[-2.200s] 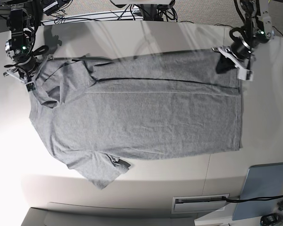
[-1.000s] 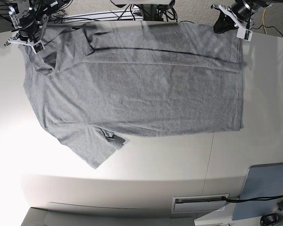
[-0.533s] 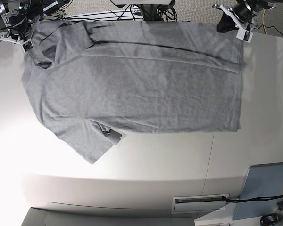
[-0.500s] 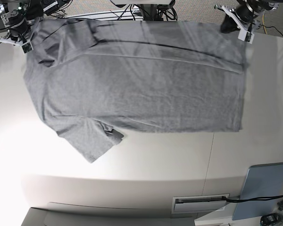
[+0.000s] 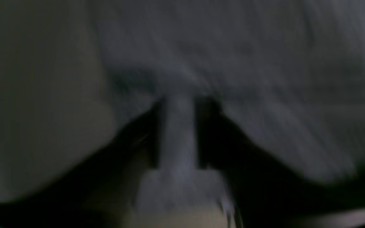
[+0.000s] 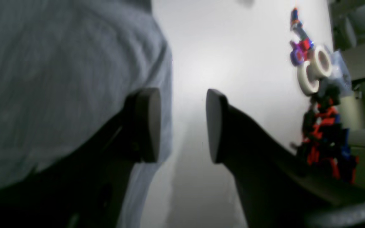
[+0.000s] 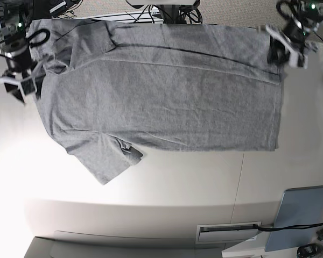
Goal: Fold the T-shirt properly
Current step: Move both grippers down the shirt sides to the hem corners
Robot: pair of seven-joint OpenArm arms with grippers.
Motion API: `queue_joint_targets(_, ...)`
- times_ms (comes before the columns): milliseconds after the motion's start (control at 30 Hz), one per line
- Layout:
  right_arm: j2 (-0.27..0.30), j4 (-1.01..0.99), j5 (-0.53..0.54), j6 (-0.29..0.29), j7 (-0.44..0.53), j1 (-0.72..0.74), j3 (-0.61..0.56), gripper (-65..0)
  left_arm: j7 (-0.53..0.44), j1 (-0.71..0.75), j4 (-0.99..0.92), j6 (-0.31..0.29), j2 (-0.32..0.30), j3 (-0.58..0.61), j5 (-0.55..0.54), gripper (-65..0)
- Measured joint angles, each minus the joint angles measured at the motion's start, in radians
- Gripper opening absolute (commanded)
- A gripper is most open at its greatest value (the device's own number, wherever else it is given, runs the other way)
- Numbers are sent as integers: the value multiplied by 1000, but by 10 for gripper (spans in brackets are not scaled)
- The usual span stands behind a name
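Overhead, base view: grey T-shirt (image 7: pixel 161 91) lies spread flat on the white counter (image 7: pixel 167 188), collar end toward the view's left, hem toward the right, one sleeve sticking out at lower left with its cuff turned over. A long crease runs along the far side of the shirt. Right gripper (image 7: pixel 19 80) sits at the collar-side edge, just beside the fabric; left gripper (image 7: pixel 286 49) sits at the far hem corner, over the cloth edge. Grey-blue flat panel (image 7: pixel 301 215) lies at the lower right, well apart from the shirt.

Left wrist view: very blurred and dark. Two dark fingers (image 5: pixel 155 133) stand apart with a strip of grey shirt fabric (image 5: pixel 265 63) between them; cannot tell whether they touch it.

Right wrist view: fingers (image 6: pixel 146 125) spread, bare counter showing in the gap, nothing pinched. Shirt edge lies behind the left-hand finger. Red-blue toy pieces (image 6: pixel 325 136) and white tape rolls (image 6: pixel 314 68) sit at the counter's far side.
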Motion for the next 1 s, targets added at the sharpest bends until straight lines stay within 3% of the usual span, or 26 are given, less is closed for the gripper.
queue_joint_targets(100,-12,0,10,-2,-9,50,1,-414,39,-136,-42,-3,-2,5,0,-375)
queue_joint_targets(233,-11,0,132,-4,-123,103,2,-414,75,-323,-151,13,-23,79,-2,-375)
queue_joint_targets(367,-10,-1,135,-5,-154,125,2,-414,76,-501,-314,94,-82,171,27,-375)
queue_joint_targets(500,-42,-1,135,-4,-183,124,3,-414,74,-678,-538,104,-126,251,39,-375)
queue_joint_targets(667,-92,-1,135,-5,-182,126,3,-414,72,-865,-806,102,-122,354,95,-375)
queue_joint_targets(767,-114,-1,135,0,-182,132,3,-414,50,-960,-926,107,-123,396,123,-375)
queue_joint_targets(900,-144,-1,136,19,-207,131,3,-414,29,-1032,-1057,165,-124,412,132,-375)
queue_joint_targets(1000,-147,-6,150,19,-214,130,2,-414,15,-1059,-1115,165,-126,411,127,-375)
